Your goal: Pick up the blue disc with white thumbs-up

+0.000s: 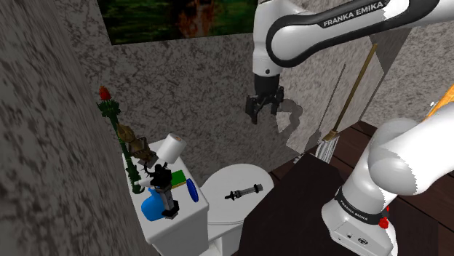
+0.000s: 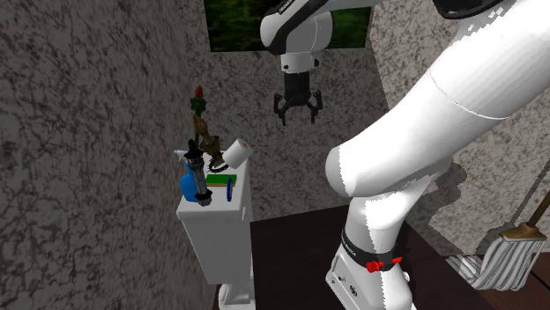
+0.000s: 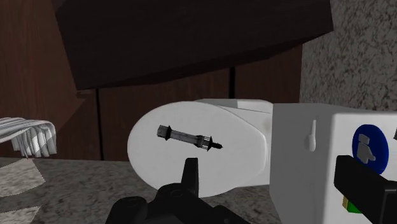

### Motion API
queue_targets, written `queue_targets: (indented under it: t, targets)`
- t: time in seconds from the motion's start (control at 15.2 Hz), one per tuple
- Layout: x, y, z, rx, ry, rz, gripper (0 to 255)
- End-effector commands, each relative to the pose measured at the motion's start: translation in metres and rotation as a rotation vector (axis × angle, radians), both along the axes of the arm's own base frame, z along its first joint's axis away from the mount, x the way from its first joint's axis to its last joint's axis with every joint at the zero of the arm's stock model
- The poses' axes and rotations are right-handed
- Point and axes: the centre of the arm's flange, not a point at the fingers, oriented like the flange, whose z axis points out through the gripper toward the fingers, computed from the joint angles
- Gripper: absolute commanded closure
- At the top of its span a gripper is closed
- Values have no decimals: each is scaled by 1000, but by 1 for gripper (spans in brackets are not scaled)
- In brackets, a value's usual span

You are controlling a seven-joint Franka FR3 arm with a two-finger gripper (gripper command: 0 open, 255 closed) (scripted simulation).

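The gripper [image 1: 263, 109] hangs high in the air in front of the speckled wall, its two black fingers apart and clasping nothing. Below it stands a white toilet [image 1: 218, 218]. In the shoulder view the gripper is up and to the right of the tank [image 1: 178, 218], roughly over the far side of the closed lid [image 1: 236, 182].

The blue disc [image 1: 192, 190] sits on top of the tank, at the edge nearest the lid, well apart from the gripper and far below it. In the shoulder view and the second exterior view it shows as a narrow blue oval, so it seems to stand on edge or lean; which of the two I cannot tell. In the wrist view its blue face with the white thumbs-up mark is turned to the camera, just past the tip of one finger [image 3: 366, 184], and not between the fingers.

Other things crowd the tank top behind the disc:
- a white paper roll [image 1: 171, 145]
- a green block [image 1: 177, 178]
- a blue bottle [image 1: 153, 206]
- a dark figure [image 1: 166, 190]
- a tall green stem with a red tip [image 1: 106, 93] against the wall

A small dark tool [image 1: 245, 192] lies alone on the lid. A mop [image 1: 329, 145] leans on the wall at the shoulder view's right, over a dark wood floor [image 1: 298, 182].
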Motion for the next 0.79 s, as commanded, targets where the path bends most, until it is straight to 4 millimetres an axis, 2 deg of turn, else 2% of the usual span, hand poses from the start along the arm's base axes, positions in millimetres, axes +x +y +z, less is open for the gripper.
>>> queue_targets:
  t: [0.0,0.73]
  targets:
    - [11,17,-15,6,-1,-4,0]
    - [64,106,-114,31,6,-23,0]
